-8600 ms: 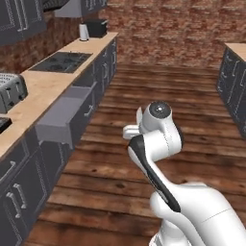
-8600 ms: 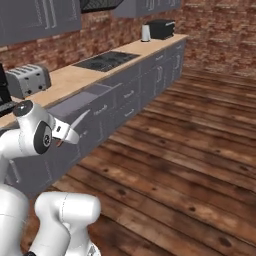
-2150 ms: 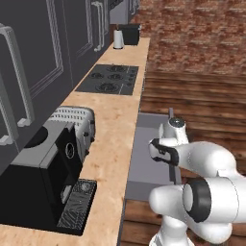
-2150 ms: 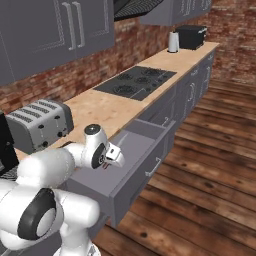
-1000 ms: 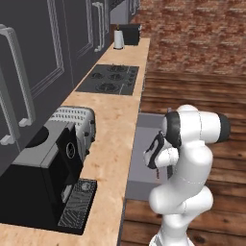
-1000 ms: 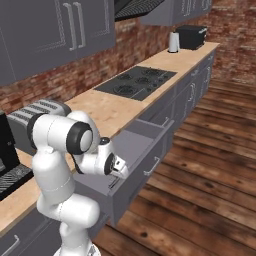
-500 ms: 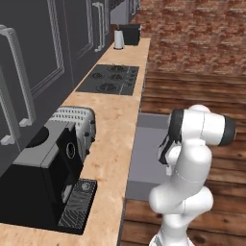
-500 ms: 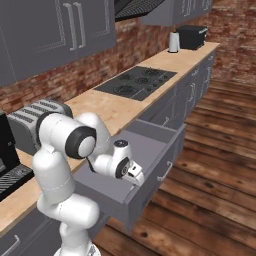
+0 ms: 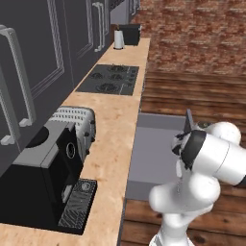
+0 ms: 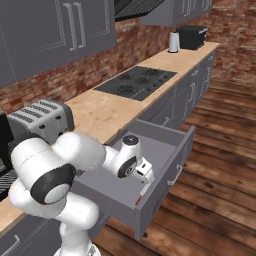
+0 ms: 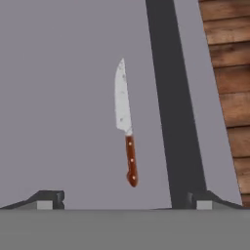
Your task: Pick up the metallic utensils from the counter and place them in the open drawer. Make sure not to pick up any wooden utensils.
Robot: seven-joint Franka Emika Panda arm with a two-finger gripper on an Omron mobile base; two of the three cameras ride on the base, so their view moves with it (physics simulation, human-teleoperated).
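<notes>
Released knife (image 11: 126, 122) now flat in open drawer (image 10: 165, 142), hand (image 11: 124, 200) spread above; toaster (image 9: 72, 125) nearby

A small knife (image 11: 125, 122) with a speckled silver blade and reddish-brown riveted handle lies in the plain grey shallow drawer (image 11: 58, 97); brown plank floor (image 11: 232, 73) alongside.

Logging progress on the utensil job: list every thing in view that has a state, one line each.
knife: lying flat on the drawer floor, released, blade pointing away from the gripper.
open drawer: pulled out, holding the knife.
gripper: open, empty, above the drawer.
toaster: upright on the counter, slots empty.
</notes>
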